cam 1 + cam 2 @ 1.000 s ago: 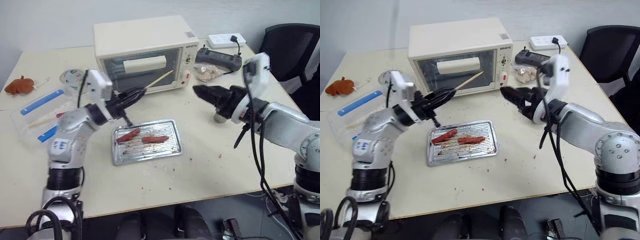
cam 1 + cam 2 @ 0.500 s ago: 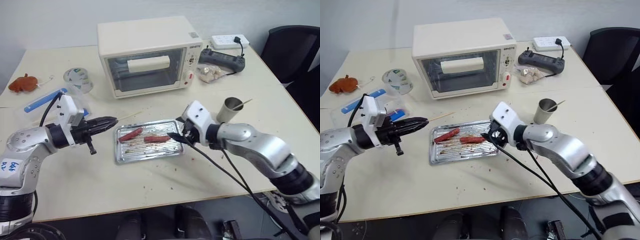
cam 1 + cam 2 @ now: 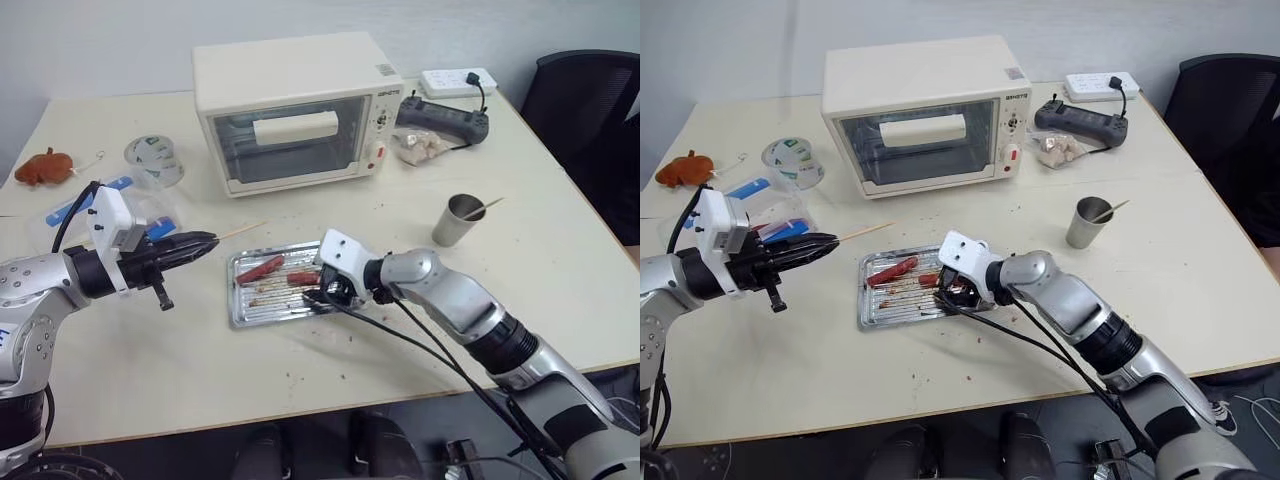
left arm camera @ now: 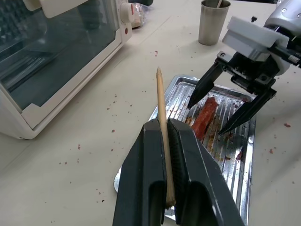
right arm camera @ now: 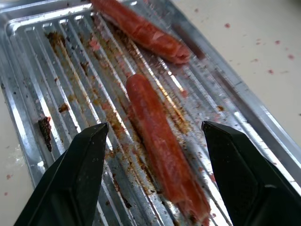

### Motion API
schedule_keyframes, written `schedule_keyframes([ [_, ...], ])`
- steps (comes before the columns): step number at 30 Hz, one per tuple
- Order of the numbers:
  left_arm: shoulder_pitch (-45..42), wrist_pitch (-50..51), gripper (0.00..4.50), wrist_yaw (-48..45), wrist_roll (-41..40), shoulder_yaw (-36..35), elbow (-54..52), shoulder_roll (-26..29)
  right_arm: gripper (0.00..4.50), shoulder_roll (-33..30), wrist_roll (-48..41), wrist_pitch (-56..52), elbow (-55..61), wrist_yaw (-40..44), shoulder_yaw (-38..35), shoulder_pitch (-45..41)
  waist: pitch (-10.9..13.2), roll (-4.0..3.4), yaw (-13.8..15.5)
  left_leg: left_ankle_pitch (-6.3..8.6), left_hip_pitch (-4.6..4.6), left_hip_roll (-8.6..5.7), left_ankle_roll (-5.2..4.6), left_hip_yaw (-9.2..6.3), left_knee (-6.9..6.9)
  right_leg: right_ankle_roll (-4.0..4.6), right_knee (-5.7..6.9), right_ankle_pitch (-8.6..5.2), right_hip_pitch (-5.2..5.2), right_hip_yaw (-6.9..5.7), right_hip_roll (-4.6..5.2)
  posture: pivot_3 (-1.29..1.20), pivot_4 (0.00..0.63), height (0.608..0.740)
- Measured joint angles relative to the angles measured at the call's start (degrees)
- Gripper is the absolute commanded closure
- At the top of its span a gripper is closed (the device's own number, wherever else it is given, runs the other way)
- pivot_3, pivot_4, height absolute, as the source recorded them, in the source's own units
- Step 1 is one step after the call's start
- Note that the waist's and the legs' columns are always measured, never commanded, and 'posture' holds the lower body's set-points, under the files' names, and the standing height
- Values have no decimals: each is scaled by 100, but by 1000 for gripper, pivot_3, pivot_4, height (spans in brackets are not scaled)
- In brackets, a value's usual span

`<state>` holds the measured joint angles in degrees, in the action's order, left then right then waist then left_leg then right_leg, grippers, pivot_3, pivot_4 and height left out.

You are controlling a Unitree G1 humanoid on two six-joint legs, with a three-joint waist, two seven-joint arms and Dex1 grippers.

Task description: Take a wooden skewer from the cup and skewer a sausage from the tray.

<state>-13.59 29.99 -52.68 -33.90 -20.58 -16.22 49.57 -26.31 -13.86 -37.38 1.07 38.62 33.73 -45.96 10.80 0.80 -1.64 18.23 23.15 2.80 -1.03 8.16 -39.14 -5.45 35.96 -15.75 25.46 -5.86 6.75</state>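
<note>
My left gripper [image 3: 205,241] is shut on the wooden skewer [image 3: 240,230], held roughly level to the left of the tray, its point towards the right. In the left wrist view the skewer [image 4: 161,101] sticks out between the closed fingers [image 4: 146,155]. The silver tray [image 3: 236,305] holds two sausages. My right gripper [image 5: 154,126] hangs open low over the tray, its fingers either side of the dark red sausage [image 5: 162,150]. The shorter sausage [image 3: 261,268] lies to its left. The cup [image 3: 457,220] stands to the right with another stick in it.
A cream toaster oven [image 3: 295,110] stands behind the tray. A clear tape roll [image 3: 153,158], a plastic box with blue strips [image 3: 75,205] and an orange toy [image 3: 42,165] are at the left. A black device [image 3: 445,115], power strip [image 3: 455,80] and chair [image 3: 590,110] sit far right.
My right gripper came down and to the left from beside the cup onto the tray, turning to straddle the sausage. My left gripper drew back to the left with the skewer.
</note>
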Motion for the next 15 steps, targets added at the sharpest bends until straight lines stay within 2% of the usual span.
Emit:
schedule_keyframes([
  [5, -3, 0, 4500, 8, -2, -40, -44, 1, 1209, 383, 265, 117, -463, 319, -15, -173, 0, 0, -9, 2, -1, 2, 5, 1, 0, 1, 1, 0, 0, 0, -4, 0, 150, 740],
  [8, -3, 0, 4500, 14, -11, -47, -102, 1, 1696, 532, 355, 124, -619, 458, -62, -226, 0, 0, -10, 2, -1, 2, 5, 2, 0, 1, 1, 0, 0, 0, -4, 0, 150, 740],
  [12, -3, 0, 4500, 25, -20, -77, -103, 0, 2886, 653, 380, 120, -710, 617, -110, -225, 0, 0, -11, 2, -1, 2, 5, 2, 0, 1, 2, 0, 0, 0, -4, 0, 150, 740],
  [15, -4, 0, 4500, 52, -20, -83, -102, 0, 2886, 684, 439, 96, -719, 654, -165, -224, 0, 0, -10, 2, -1, 2, 6, 3, 0, 1, 2, 0, 0, 0, -4, 0, 150, 740],
])
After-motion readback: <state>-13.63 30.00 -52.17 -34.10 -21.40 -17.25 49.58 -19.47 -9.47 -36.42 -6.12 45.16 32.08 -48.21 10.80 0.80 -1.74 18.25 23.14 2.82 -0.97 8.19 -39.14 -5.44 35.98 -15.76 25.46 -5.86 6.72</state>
